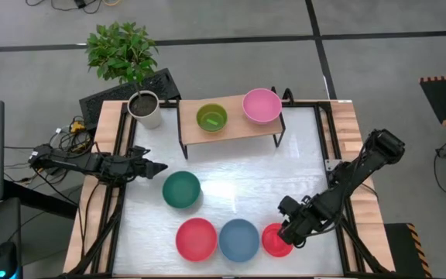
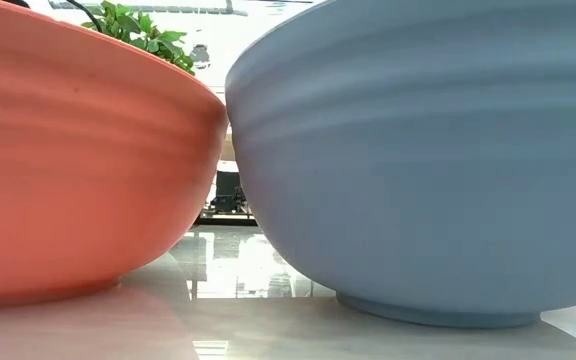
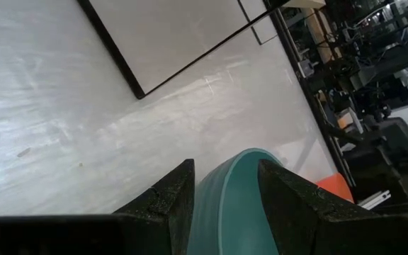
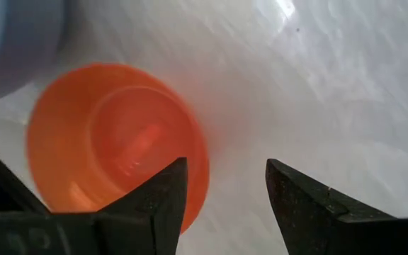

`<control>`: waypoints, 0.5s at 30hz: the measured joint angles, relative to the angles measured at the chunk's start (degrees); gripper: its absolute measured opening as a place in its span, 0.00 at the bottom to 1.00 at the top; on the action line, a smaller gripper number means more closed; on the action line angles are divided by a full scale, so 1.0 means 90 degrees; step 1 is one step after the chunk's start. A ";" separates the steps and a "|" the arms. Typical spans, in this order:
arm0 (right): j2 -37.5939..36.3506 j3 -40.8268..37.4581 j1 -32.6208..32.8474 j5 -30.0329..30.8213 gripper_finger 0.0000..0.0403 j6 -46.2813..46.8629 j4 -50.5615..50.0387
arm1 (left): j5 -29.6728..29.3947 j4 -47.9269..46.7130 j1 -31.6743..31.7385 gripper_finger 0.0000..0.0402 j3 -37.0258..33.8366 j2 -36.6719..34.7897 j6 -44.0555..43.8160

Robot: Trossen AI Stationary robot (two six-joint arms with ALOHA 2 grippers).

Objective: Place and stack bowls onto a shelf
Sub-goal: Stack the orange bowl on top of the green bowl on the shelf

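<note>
- The small red bowl [image 1: 275, 239] sits near the front right corner of the table, just beside the blue bowl [image 1: 239, 239]. The big red bowl [image 1: 196, 238] comes next along the front edge.
- The right gripper [image 4: 225, 195] hangs over the small red bowl's rim with its fingers spread, one finger over the bowl's inside and the other outside the wall. It has not pinched yet.
- The left gripper [image 3: 225, 202] is by the table's left edge, its fingers part open in the air, short of the dark green bowl [image 1: 181, 189]. No squeeze shows.
- On the shelf [image 1: 231, 127] at the back edge stand a light green bowl [image 1: 211, 118] and a pink bowl [image 1: 262, 105], apart from each other.
- These bowls look like thin, light, stiff plastic with smooth, likely slippery walls. They should not break, but could slide away on the glossy table.
- The best hold is probably a pinch across the rim wall, one finger inside and one outside.
- A shallow bite may let the bowl swing or slip.
</note>
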 joint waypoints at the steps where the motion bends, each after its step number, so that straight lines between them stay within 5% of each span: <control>1: 0.0000 -0.0066 -0.0015 -0.0005 0.54 0.0011 0.0054 | 0.0000 0.0002 0.0000 0.35 0.0000 0.0000 0.0000; 15: 0.0012 -0.0806 -0.0031 -0.0010 0.54 0.0161 0.1202 | 0.0002 -0.0008 0.0000 0.35 0.0000 0.0000 -0.0002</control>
